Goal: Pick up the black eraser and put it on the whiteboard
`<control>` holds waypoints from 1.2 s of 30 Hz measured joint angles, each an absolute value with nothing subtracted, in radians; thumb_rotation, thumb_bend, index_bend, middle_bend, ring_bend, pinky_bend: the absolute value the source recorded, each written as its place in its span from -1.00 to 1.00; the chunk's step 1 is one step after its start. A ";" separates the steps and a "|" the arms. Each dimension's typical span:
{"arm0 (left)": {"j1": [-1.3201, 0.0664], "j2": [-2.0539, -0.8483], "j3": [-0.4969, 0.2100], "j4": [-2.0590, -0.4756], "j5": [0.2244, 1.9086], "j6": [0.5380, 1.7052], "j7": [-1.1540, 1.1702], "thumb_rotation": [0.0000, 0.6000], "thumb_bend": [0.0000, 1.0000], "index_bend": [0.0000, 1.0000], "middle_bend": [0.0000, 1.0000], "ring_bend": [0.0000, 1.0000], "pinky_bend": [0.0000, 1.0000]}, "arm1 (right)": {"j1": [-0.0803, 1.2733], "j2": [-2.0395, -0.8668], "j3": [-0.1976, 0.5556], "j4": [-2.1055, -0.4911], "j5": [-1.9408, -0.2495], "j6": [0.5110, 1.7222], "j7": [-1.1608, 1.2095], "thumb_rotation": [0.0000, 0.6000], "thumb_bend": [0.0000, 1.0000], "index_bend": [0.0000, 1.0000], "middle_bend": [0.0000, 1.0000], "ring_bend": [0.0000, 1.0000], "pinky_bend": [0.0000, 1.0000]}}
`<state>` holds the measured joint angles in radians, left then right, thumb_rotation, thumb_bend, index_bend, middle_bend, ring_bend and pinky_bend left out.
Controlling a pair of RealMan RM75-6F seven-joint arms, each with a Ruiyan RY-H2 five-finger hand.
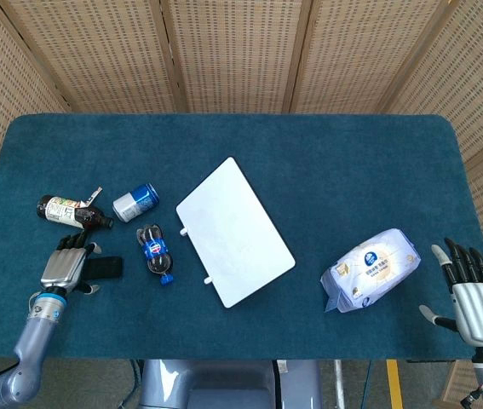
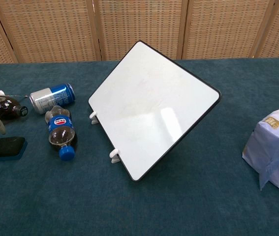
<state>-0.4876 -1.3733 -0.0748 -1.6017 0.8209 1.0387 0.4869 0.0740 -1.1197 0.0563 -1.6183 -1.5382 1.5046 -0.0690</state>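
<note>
Since the eraser isn't lifted yet, step: reach/grasp phase, pick not done.
eraser: black eraser (image 1: 105, 267) lies flat on the table (image 1: 326, 162), front-left, just beside the cola bottle (image 1: 155, 250); the near end is under the left hand.
left hand: left hand (image 1: 66, 266) is over the eraser's left end, fingers pointing away from the robot; touching or just above, cannot tell; closed grip not visible, so state unclear.
right hand: right hand (image 1: 473, 294) idle at front-right edge, fingers apart, holding nothing, well apart from the wipes pack (image 1: 370, 267).
target: whiteboard (image 1: 234, 231) mid-table, lying slantwise, surface bare.
next: judged, fingers must close across the eraser's width, lift, carry right past the cola bottle, set down on the board.
hidden: chest view shows only a fingertip at the left edge and cuts off the eraser; the brown bottle (image 1: 72, 211) and can (image 1: 135, 202) crowd the area behind.
</note>
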 measured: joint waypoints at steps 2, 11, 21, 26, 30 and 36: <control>-0.491 -1.379 -0.074 -1.594 0.821 1.038 0.488 1.00 -0.67 -0.41 -1.00 -1.00 -1.00 | 0.074 -1.120 0.056 -1.618 -1.538 1.504 -0.067 1.00 -1.00 -1.00 -1.00 -1.00 -1.00; -0.502 -1.404 -0.069 -1.563 0.814 1.021 0.488 1.00 -0.54 -0.36 -1.00 -1.00 -1.00 | 0.073 -1.116 0.058 -1.619 -1.539 1.508 -0.057 1.00 -1.00 -1.00 -1.00 -1.00 -1.00; -0.509 -1.418 -0.067 -1.552 0.818 1.024 0.485 1.00 -0.37 -0.30 -1.00 -1.00 -1.00 | 0.072 -1.113 0.058 -1.619 -1.540 1.511 -0.047 1.00 -1.00 -1.00 -1.00 -1.00 -1.00; -0.508 -1.418 -0.068 -1.559 0.827 1.033 0.478 1.00 -0.33 -0.26 -1.00 -1.00 -1.00 | 0.072 -1.113 0.058 -1.619 -1.541 1.510 -0.046 1.00 -1.00 -1.00 -1.00 -1.00 -1.00; -0.509 -1.409 -0.073 -1.574 0.837 1.039 0.472 1.00 -0.33 -0.24 -1.00 -1.00 -1.00 | 0.072 -1.114 0.058 -1.618 -1.541 1.510 -0.046 1.00 -1.00 -1.00 -1.00 -1.00 -1.00; -0.512 -1.387 -0.088 -1.615 0.864 1.058 0.460 1.00 -0.33 -0.21 -1.00 -1.00 -1.00 | 0.071 -1.112 0.061 -1.618 -1.535 1.511 -0.040 1.00 -1.00 -1.00 -1.00 -1.00 -1.00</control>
